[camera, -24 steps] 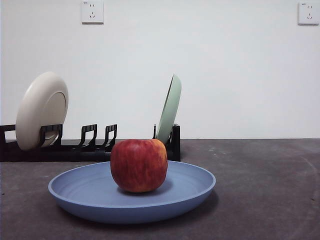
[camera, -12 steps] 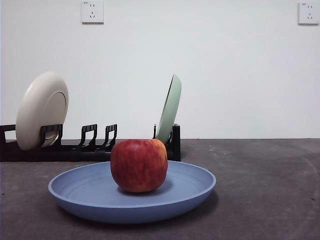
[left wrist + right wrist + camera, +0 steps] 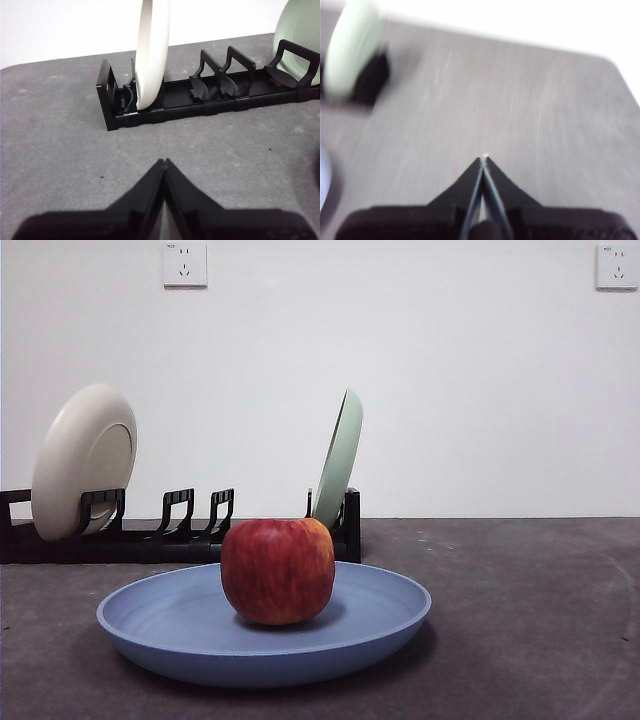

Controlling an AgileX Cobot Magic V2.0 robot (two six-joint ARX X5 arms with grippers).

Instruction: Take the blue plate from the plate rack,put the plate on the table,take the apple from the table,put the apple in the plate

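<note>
The red apple [image 3: 278,570] sits upright in the middle of the blue plate [image 3: 180,625], which lies flat on the dark grey table [image 3: 530,620] near the front. The black plate rack [image 3: 170,530] stands behind it. No gripper shows in the front view. My left gripper [image 3: 164,162] is shut and empty, above the table in front of the rack [image 3: 210,97]. My right gripper [image 3: 484,159] is shut and empty over bare table; its view is blurred, with an edge of the blue plate [image 3: 323,180] at the side.
A cream plate [image 3: 82,460] stands in the rack's left end, also in the left wrist view [image 3: 152,50]. A pale green plate [image 3: 340,458] leans in its right end, seen too in both wrist views [image 3: 302,35] [image 3: 352,47]. Wall sockets [image 3: 185,262] sit high behind.
</note>
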